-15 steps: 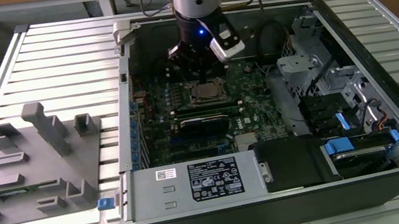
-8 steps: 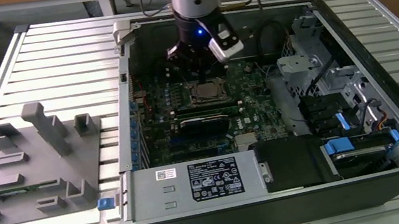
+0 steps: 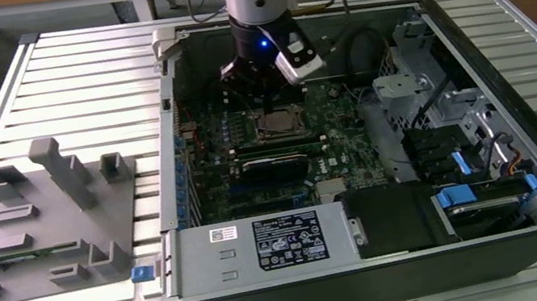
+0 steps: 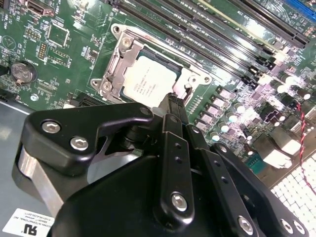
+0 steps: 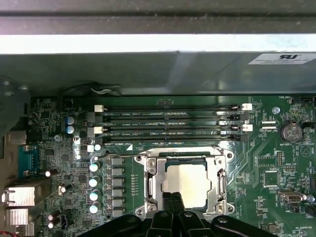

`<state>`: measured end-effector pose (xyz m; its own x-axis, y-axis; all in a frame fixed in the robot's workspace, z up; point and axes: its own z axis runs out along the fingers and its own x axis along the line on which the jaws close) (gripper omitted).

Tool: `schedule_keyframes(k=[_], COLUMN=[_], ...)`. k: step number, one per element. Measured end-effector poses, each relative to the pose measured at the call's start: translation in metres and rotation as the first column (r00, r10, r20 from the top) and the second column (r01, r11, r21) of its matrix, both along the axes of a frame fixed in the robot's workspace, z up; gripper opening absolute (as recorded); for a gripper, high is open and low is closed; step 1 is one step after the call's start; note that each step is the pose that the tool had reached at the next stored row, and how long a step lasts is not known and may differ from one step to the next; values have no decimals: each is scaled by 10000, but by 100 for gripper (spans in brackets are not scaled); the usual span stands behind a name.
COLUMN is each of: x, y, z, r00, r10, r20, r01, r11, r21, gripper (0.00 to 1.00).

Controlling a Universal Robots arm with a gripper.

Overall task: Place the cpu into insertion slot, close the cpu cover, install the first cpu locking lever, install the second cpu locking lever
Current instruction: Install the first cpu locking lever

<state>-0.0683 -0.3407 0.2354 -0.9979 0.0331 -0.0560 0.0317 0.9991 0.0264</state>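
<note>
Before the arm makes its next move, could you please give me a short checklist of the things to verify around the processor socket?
1. Small silver-tan square cpu lies flat in the socket: ok.
2. Thin silvery metal cpu cover lies down around the cpu: ok.
3. Locking levers latched: cannot tell, too small to make out.
4. Gripper, jaws together, tips at the cpu's edge: ok.
5. Long black memory slots apart from the gripper: ok.

Silver-tan cpu (image 5: 185, 183), silvery cpu cover (image 5: 150, 183), green motherboard (image 5: 276, 148), black fingers (image 5: 166, 203)
</note>
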Motion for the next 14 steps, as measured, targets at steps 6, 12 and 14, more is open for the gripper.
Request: schedule_keyframes(k=[6,12,14], x=[-5,-48,-64], y=[0,0,0], z=[0,-3,-4], r00=[10000,10000,10000], r10=[-1,-1,0], r20=[1,1,1], r01=[1,1,0], r11=[10000,10000,10000], r21=[1,1,2], gripper=[11,11,11])
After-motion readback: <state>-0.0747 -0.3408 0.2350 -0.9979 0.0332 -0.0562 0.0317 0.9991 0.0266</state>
